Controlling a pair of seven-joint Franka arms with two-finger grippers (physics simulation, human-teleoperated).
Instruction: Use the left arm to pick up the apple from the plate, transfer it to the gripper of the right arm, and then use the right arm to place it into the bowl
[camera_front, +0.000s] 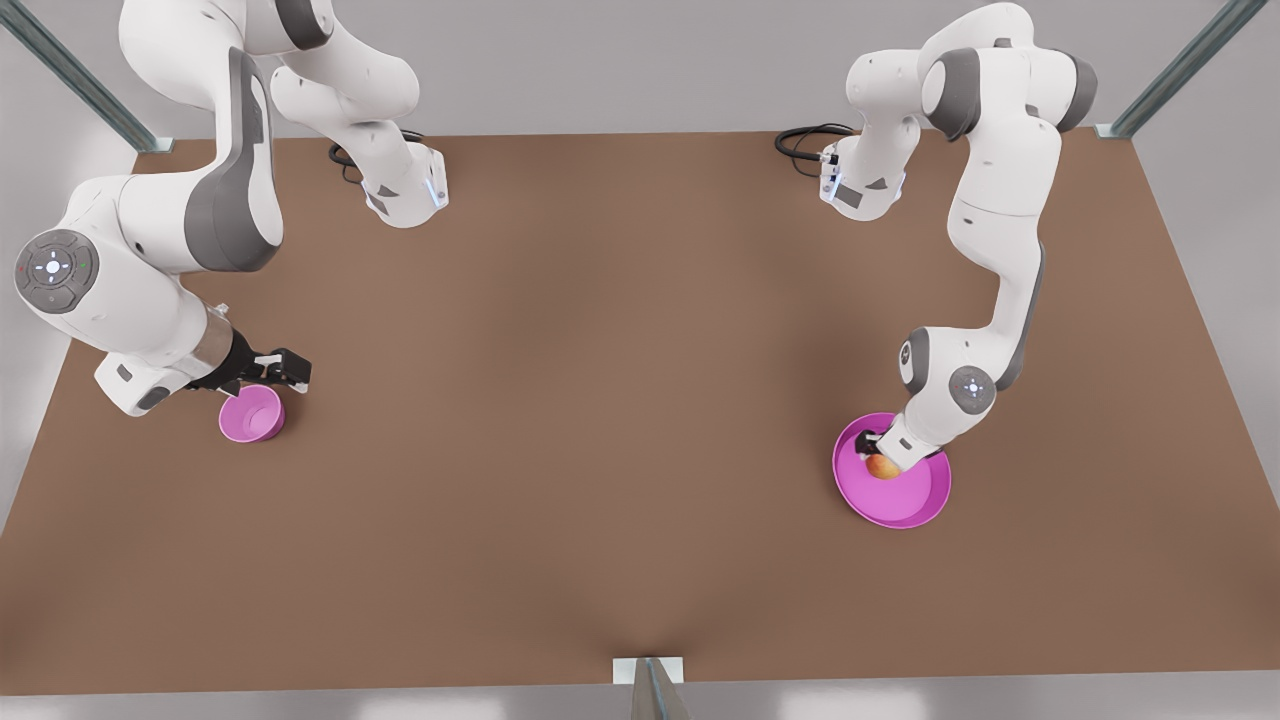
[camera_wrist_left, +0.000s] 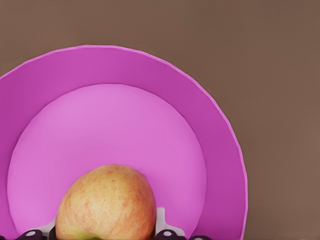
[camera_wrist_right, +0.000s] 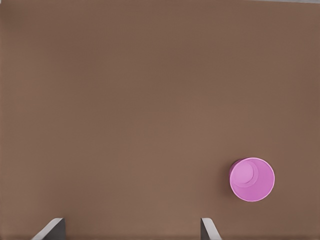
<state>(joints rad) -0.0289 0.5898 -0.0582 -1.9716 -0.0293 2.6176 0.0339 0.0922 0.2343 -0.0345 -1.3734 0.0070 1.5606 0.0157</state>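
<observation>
The near edge of the tabletop (camera_front: 600, 560) is seen at the bottom of the front view, w/ a wide bare brown stretch behind it running betw. the two dishes.

On the front view's right, nearest that edge, the plate (camera_front: 905, 500) is set, well in from the tabletop's side edge. The apple (camera_front: 882, 467) is found inside it, near the middle of the dish. The left pincer (camera_front: 876, 452) is lowered into the plate and its fingers are placed either side of the apple; in the left wrist view the apple (camera_wrist_left: 106, 202) is framed betw. the fingertips (camera_wrist_left: 165, 227), apparently clasped, w/ the plate (camera_wrist_left: 210, 115) floor beneath. Whether the fruit is lifted off the floor can't be told.

A bit farther back, on the front view's left, the bowl (camera_front: 252, 414) is seen, nothing inside it, w/ open tabletop on its right. The right pincer (camera_front: 285, 372) is held high above the table, off to the bowl's side, fingers spread wide, nothing gripped. In the right wrist view the bowl (camera_wrist_right: 252, 179) is seen from above, apart from the fingertips (camera_wrist_right: 210, 230).

Farthest back, both arm bases are mounted near the tabletop's rear edge.
</observation>
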